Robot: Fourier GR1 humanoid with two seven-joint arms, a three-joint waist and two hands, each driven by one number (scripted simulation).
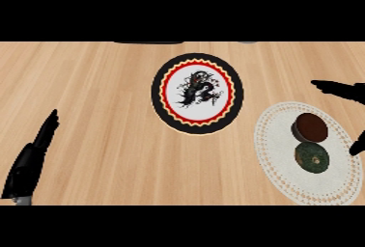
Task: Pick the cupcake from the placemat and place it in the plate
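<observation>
Resting on a pale wooden counter [100,144] with long straight grain, a cupcake [311,128] with a round dark brown top and a lighter edge. Sitting on the placemat [285,169], on its upper half, apart from the plate [165,96]. Just below the cupcake and nearly touching it, a second round thing [312,157], dark green, speckled, flat-topped, also on the placemat. Placemat itself cream-white, round, lacy, with rings of fine dots and a scalloped rim, partly cut by the view's bottom edge. To its upper left and close beside it, but not overlapping, the plate: oval-looking, glossy, with a black outer band, a yellow zigzag line, a red ring and a white centre bearing a black dragon-like figure with small red marks. No readable writing anywhere.

At the lower left, the left hand [32,157], black, long and narrow, fingers straight and together, released, holding nothing, well apart from plate and placemat. At the right edge, the right hand [342,89], black, fingers extended toward the left above the placemat's upper rim, another dark part of it showing lower at the right edge beside the mat; spread open, grasping nothing, clear of the cupcake. Nothing lying between cupcake and plate except part of the placemat and bare wood.
</observation>
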